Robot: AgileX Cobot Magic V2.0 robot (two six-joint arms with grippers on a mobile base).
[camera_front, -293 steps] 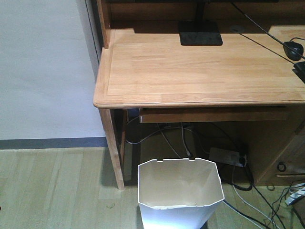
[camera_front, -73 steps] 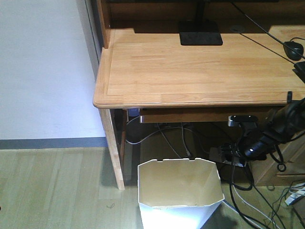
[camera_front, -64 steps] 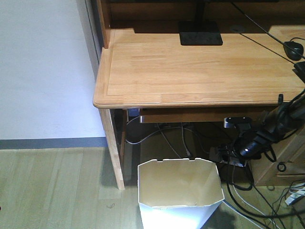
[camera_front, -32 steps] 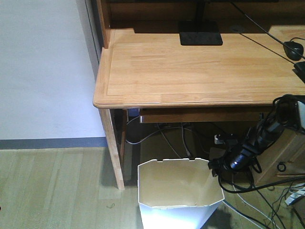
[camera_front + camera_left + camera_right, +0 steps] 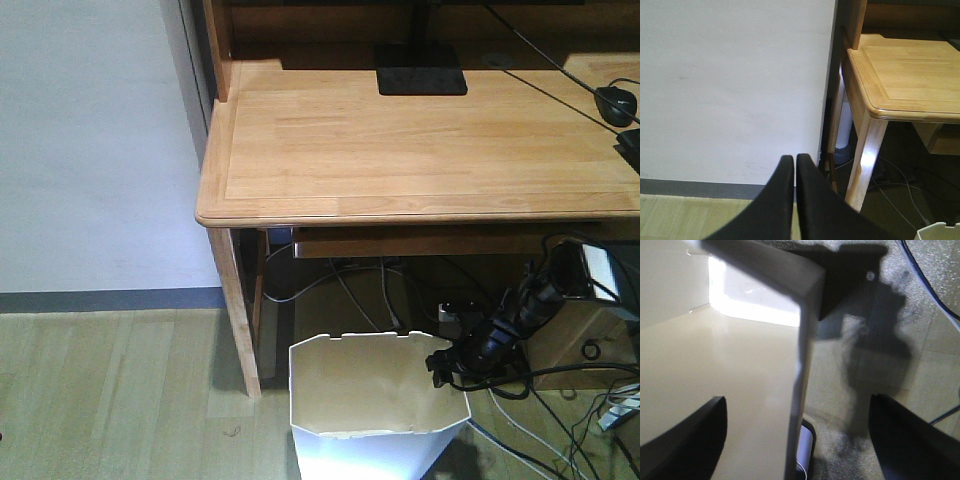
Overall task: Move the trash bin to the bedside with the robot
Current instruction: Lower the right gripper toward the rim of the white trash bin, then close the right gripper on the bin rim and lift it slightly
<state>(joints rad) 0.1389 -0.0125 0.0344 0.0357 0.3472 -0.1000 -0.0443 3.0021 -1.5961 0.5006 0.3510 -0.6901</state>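
The white trash bin [image 5: 375,400] stands on the wood floor in front of the desk, cream inside. My right gripper [image 5: 443,366], on a thin black arm with cables, is at the bin's right rim. In the right wrist view the right gripper [image 5: 797,400] is open and straddles the bin's wall [image 5: 802,355], one finger inside the bin and one outside. My left gripper [image 5: 794,159] is shut with nothing in it, facing the wall left of the desk; a corner of the bin's rim [image 5: 940,231] shows low at the right. The bedside is out of view.
A light wooden desk [image 5: 420,140] with a monitor stand [image 5: 420,75] and a mouse [image 5: 615,103] rises behind the bin. Its leg [image 5: 238,310] is left of the bin. A power strip and tangled cables [image 5: 465,315] lie under it, beside a drawer cabinet [image 5: 590,345]. White wall [image 5: 90,150] stands left.
The right arm came in from the right, under the desk edge, and moved down and left to the bin's right rim. The bin has stayed in place.
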